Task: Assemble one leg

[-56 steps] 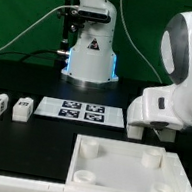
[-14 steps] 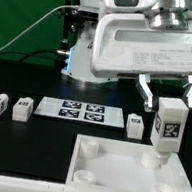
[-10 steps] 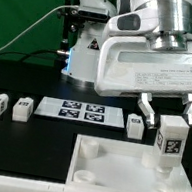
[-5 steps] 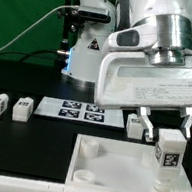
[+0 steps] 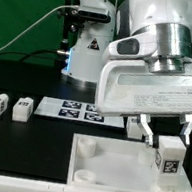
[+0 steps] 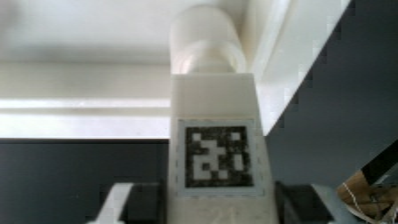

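Gripper [image 5: 166, 143] pinching leg [image 5: 170, 163] near top end; leg upright, tag facing cam; lower end at white panel [image 5: 102, 154], exterior view's right side; seated in socket or not, can't tell. Wrist view: leg [image 6: 215, 120] between fingers, pointing down at panel [image 6: 71, 100]. Marker board [image 5: 77, 109] beyond panel, untouched.

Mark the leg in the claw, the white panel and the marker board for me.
the leg [image 5: 170, 162]: exterior view, tagged face.
the white panel [image 5: 119, 161]: exterior view, bare top between sockets.
the marker board [image 5: 72, 108]: exterior view, a printed tag.
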